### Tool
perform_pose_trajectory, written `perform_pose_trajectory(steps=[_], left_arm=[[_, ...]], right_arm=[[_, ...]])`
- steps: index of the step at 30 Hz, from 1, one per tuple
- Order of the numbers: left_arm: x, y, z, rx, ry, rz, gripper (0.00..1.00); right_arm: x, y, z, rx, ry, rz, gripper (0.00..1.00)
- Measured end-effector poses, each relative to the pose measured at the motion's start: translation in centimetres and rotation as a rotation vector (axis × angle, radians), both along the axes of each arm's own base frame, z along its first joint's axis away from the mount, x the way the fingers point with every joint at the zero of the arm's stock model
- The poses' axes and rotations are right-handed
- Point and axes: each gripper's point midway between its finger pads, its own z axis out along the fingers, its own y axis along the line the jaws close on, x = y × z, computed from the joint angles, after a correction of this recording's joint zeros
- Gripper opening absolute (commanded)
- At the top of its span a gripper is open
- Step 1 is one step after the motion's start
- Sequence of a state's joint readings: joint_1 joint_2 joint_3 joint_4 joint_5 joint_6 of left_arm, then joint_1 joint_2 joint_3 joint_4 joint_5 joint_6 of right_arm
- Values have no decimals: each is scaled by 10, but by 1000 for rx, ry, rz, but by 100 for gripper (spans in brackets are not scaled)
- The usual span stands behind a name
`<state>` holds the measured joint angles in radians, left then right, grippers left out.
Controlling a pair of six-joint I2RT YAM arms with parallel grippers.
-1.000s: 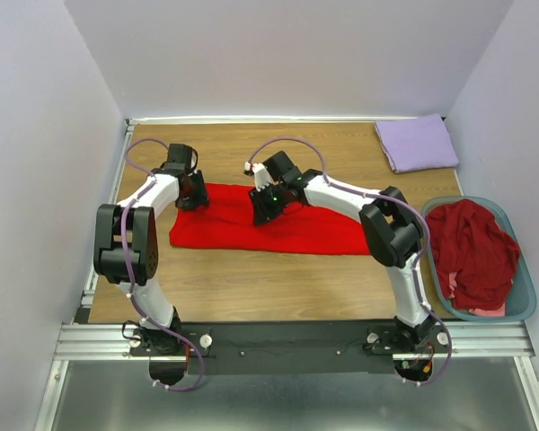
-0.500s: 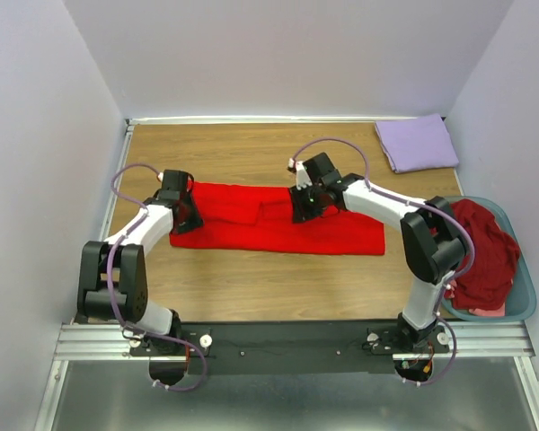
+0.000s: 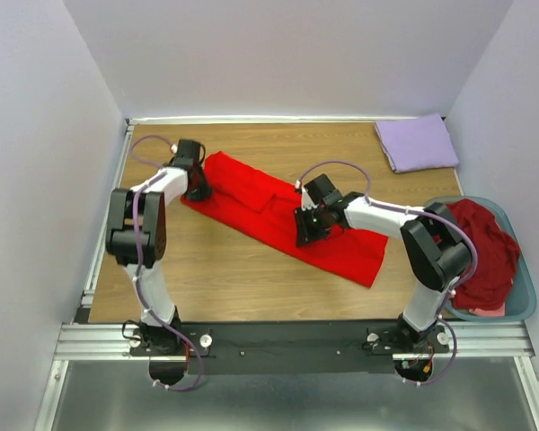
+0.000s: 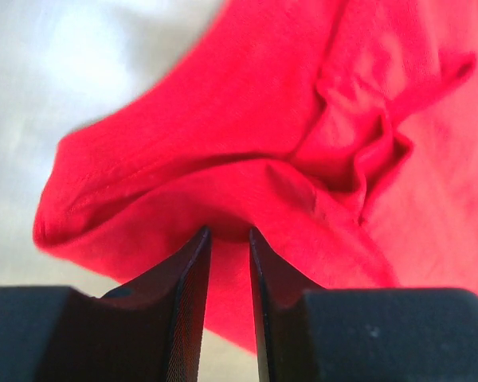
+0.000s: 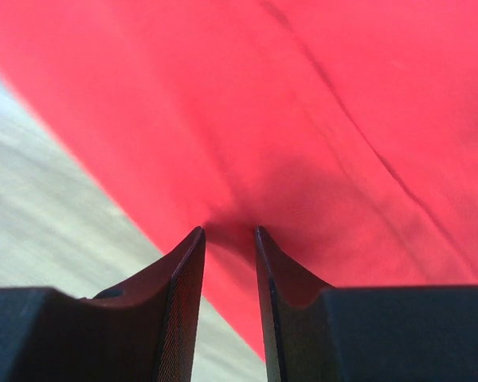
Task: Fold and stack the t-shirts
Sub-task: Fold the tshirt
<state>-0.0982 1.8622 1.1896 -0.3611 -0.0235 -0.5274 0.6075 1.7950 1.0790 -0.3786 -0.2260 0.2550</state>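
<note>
The red shirt (image 3: 269, 205), pressed and slid by left claw (image 3: 198, 191) and right claw (image 3: 303, 238)
It lay slanted on the bench (image 3: 242, 278), 10 to 4 o'clock: left claw at 10, right mid-length

- Red shirt (image 3: 260, 202): soft matt knit cloth, creased, with stitched seams and hems showing in the wrist views.
- Lavender shirt (image 3: 418, 142): smooth matt cloth.
- Dark red shirts (image 3: 472, 242): crumpled matt cloth.
- Basket (image 3: 525, 301): teal plastic with a slight sheen.
- Table (image 3: 242, 269): wood-grain top, smooth, low sheen.
- Rail (image 3: 90, 341): bare brushed metal, dull silver.
- Left arm (image 3: 162, 184) and right arm (image 3: 377, 214): glossy white plastic shells, matt black joints.
- Cables (image 3: 142, 242): smooth purple sheathing.
- Left gripper (image 4: 227, 239): fingers (image 4: 183, 318) matt black, inner faces finely ribbed.
- Right gripper (image 5: 227, 235): fingers (image 5: 179, 318) alike, matt black and ribbed.
- Walls (image 3: 287, 54): flat, matt, pale.
</note>
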Motion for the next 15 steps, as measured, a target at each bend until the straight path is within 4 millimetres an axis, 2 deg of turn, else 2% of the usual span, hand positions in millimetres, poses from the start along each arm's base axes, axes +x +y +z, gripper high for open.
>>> perform_pose_trajectory(steps=[2, 4, 6, 7, 9, 11, 13, 15], left_arm=[[28, -6, 3, 10, -18, -14, 35], [53, -15, 4, 23, -29, -37, 36], [87, -33, 7, 39, -62, -78, 37], [97, -42, 7, 43, -75, -96, 37], [116, -64, 8, 58, -97, -146, 40], [126, -83, 10, 61, -118, -186, 48], [128, -99, 15, 62, -135, -220, 51], [128, -105, 23, 61, -159, -234, 53]], right_arm=[[-13, 11, 0, 32, 32, 5, 39], [-34, 32, 1, 74, 73, 34, 39], [-53, 50, 3, 107, 116, 59, 39], [-71, 64, 2, 116, 142, 97, 40], [-84, 83, 4, 129, 174, 131, 40], [-89, 100, 6, 144, 184, 155, 40], [-84, 108, 13, 158, 169, 161, 40], [-67, 116, 29, 189, 129, 153, 39]])
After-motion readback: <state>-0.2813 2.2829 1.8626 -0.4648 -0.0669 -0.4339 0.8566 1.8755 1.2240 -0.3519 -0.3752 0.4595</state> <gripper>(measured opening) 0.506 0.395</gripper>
